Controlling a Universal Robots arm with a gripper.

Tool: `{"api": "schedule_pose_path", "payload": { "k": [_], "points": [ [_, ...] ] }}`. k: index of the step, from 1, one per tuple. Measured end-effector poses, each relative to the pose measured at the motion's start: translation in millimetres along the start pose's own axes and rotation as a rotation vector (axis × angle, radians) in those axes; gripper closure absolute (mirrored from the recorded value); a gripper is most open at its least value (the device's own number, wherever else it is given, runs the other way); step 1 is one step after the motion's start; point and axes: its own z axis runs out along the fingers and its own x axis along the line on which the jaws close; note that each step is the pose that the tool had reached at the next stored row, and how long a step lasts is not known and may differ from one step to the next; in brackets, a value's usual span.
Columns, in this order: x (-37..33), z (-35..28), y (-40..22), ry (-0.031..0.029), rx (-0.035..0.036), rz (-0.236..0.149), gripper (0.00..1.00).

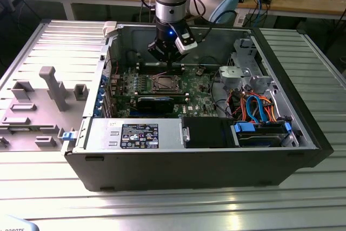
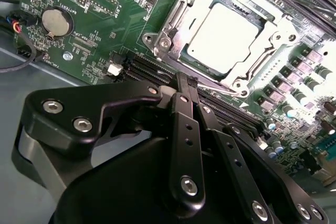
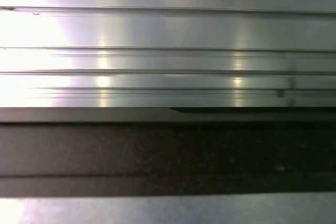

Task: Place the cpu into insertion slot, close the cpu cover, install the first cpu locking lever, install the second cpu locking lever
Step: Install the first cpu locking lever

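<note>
In the second wrist view the cpu (image 2: 226,32) lies flat in the insertion slot (image 2: 153,40), its silver top showing through the window of the cpu cover (image 2: 176,17), which lies down over it. A thin lever rod (image 2: 220,90) runs along the socket's near edge. My gripper (image 2: 187,81) is shut, its black fingertips pressed together just beside that rod, with nothing seen between them. In the exterior view the gripper (image 1: 164,62) hangs over the green motherboard (image 1: 197,93), just behind the insertion slot (image 1: 164,83).
The open computer case (image 1: 189,160) rests on a ribbed metal table (image 1: 178,204). A black card (image 1: 155,103) sits in front of the socket, a drive cage and coloured cables (image 1: 254,106) at the exterior view's right. A grey panel (image 1: 43,101) lies at the left.
</note>
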Motion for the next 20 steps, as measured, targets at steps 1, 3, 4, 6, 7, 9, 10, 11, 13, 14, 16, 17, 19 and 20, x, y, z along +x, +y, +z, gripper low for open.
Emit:
{"api": "schedule_pose_path", "payload": {
  "k": [1, 3, 4, 6, 7, 9, 10, 11, 13, 14, 16, 17, 19, 20],
  "points": [
    [0.0, 2.8, 0.0, -0.0002, 0.0, 0.007, 0.89],
    [-0.6, 4.0, 0.0, -0.0002, -0.0002, 0.007, 0.89],
    [-0.9, 4.7, 0.0, -0.0003, -0.0003, 0.007, 0.89],
    [-1.5, 6.2, 0.0, -0.0001, -0.0005, 0.007, 0.89],
    [-1.9, 7.1, 0.0, -0.0002, -0.0007, 0.007, 0.89],
    [-2.4, 8.9, -0.1, -0.0002, -0.001, 0.007, 0.89],
    [-2.6, 9.5, -0.1, -0.0002, -0.0013, 0.007, 0.89],
    [-3.0, 10.5, -0.1, -0.0002, -0.0018, 0.007, 0.89],
    [-3.8, 13.1, -0.1, -0.0001, -0.0032, 0.007, 0.89],
    [-4.0, 13.9, -0.1, -0.0002, -0.0037, 0.007, 0.89],
    [-4.1, 15.5, -0.2, 0.0, -0.0061, 0.007, 0.89],
    [-4.1, 16.0, -0.2, 0.0001, -0.0077, 0.008, 0.89],
    [-4.1, 16.4, -0.2, -0.0001, -0.0091, 0.007, 0.89],
    [-4.2, 16.2, -0.1, -0.0002, -0.0092, 0.008, 0.89]
  ]
}}
